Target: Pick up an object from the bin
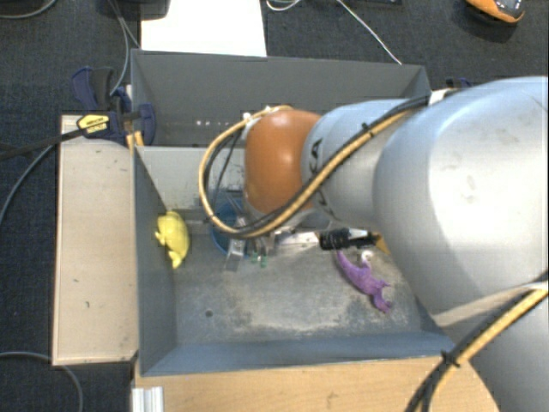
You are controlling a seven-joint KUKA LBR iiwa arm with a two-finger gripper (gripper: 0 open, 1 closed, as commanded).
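Arm (455, 196) enters from the right, big grey links across the right half of the view, wrist angled down and to the left. Orange wrist cover (273, 157) faces up, with a yellow-black cable (202, 174) looped round it. Gripper (246, 254) sits low beneath the cover, pointing down

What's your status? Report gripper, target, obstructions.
Gripper down in the bin, at partly hidden blue object. Yellow toy view-left, purple toy view-right, both apart from it.
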